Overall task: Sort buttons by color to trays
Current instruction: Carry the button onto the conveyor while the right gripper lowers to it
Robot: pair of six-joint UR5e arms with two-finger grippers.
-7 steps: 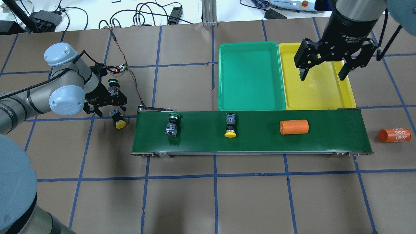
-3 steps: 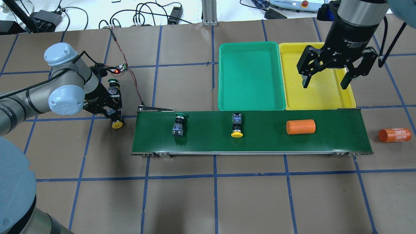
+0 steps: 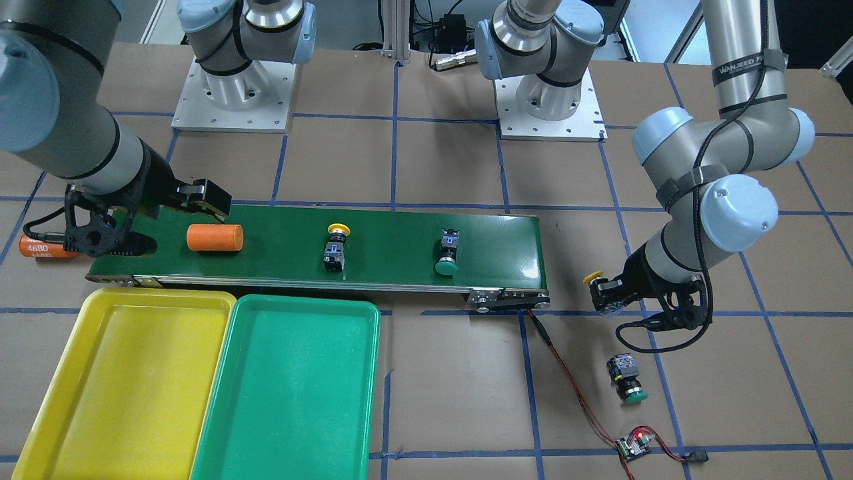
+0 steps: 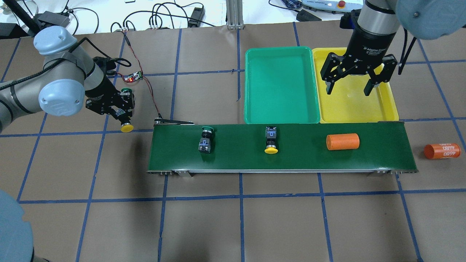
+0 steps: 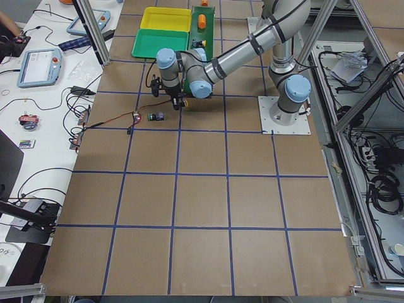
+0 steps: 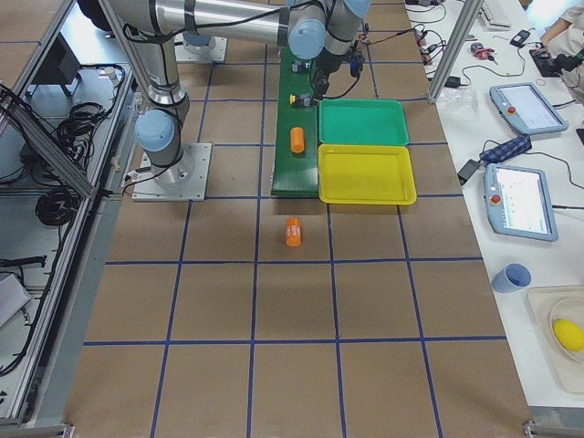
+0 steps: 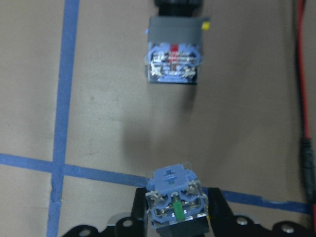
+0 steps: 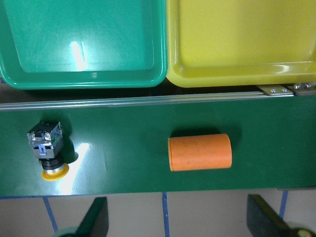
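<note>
Yellow tray [image 4: 356, 109] and green tray [image 4: 280, 87] are plain, belt [image 4: 236, 149] dark green, cylinder [image 4: 342, 142] orange

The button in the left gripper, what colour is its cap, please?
Yellow; the overhead view shows the button best.

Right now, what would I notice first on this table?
A green tray and a yellow tray sit side by side along the belt. An orange cylinder lies on it, and the open right gripper hangs above the yellow tray. The left gripper holds a yellow button beyond the belt's end.
</note>
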